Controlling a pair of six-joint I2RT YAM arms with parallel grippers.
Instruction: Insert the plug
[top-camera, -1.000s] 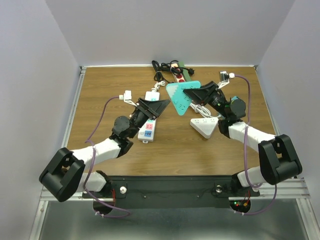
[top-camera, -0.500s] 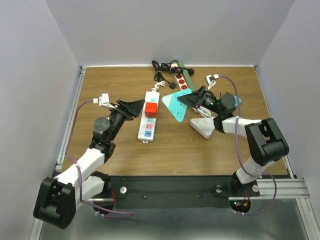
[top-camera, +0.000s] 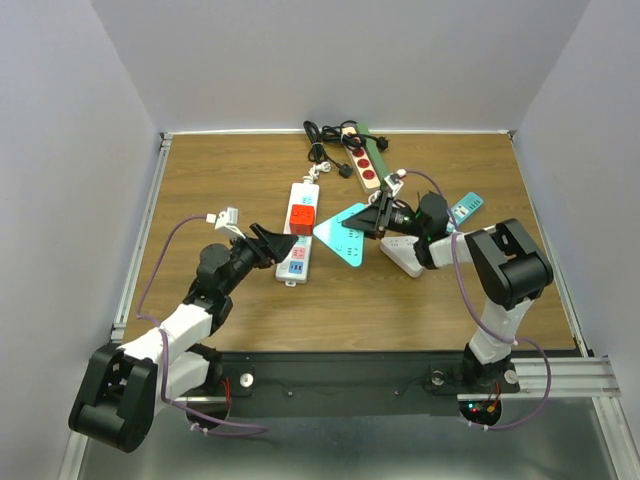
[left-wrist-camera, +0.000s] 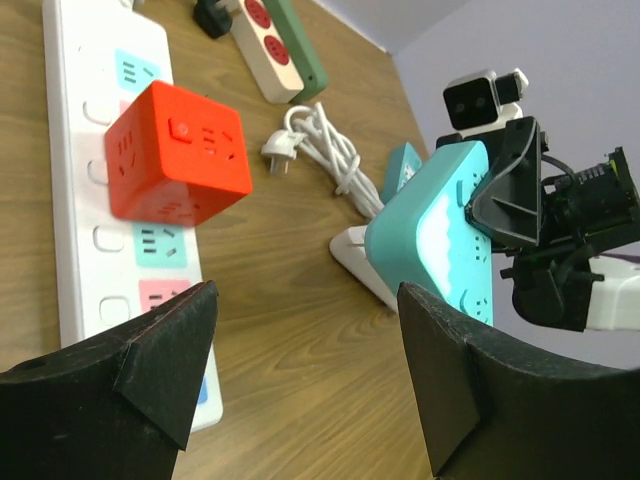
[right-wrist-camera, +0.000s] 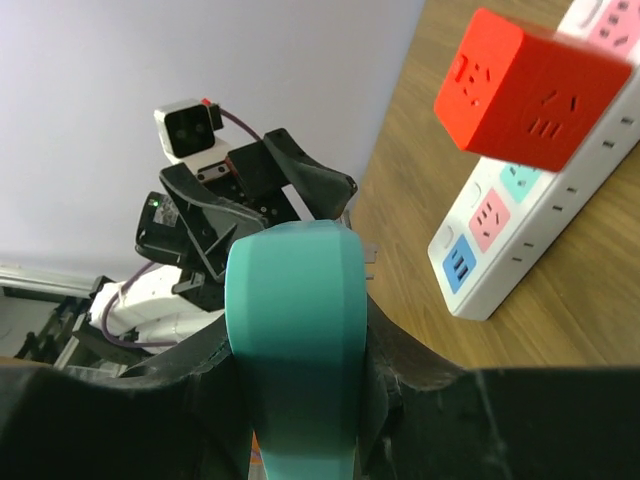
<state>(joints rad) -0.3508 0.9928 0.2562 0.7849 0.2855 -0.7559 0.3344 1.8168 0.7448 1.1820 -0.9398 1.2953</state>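
Observation:
My right gripper (top-camera: 372, 220) is shut on a teal triangular power strip (top-camera: 342, 238) and holds it tilted above the table; the strip shows in the lower middle of the right wrist view (right-wrist-camera: 295, 330). A long white power strip (top-camera: 298, 235) lies at mid-table with a red cube adapter (top-camera: 302, 217) on it. My left gripper (top-camera: 283, 243) is open and empty just left of the white strip's near end. In the left wrist view the red cube (left-wrist-camera: 178, 155), a white plug (left-wrist-camera: 278, 157) on a coiled white cable (left-wrist-camera: 330, 160) and the teal strip (left-wrist-camera: 440, 235) all show.
A white triangular power strip (top-camera: 402, 255) lies under the right arm. A white strip with red sockets (top-camera: 362, 160) and a black cable (top-camera: 320, 135) lie at the back. A small teal item (top-camera: 465, 207) lies to the right.
My left gripper has drawn back from over the white strip, uncovering the red cube. My right gripper has carried the teal strip left and nearer.

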